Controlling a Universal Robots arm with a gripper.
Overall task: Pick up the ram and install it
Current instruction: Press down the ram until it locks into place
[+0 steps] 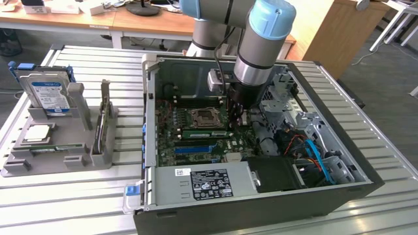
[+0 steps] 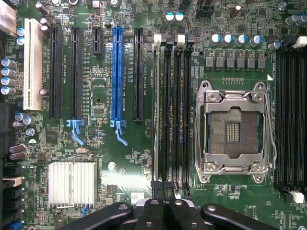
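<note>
The ram is a slim green stick with a white sticker, standing low in a memory slot beside the CPU socket inside the open computer case. In the wrist view the ram shows edge-on as a pale strip along the outermost of the black memory slots. My gripper hangs over the motherboard at the end of that stick on the exterior view's right. Its black fingers are pressed together at the end of the slot row, so the gripper is shut. Whether the tips touch the ram I cannot tell.
The case walls, a drive cage and the power supply hem in the arm. A blue slot and a heatsink lie beside the memory slots. On the exterior view's left, a grey tray holds a hard drive and an upright card.
</note>
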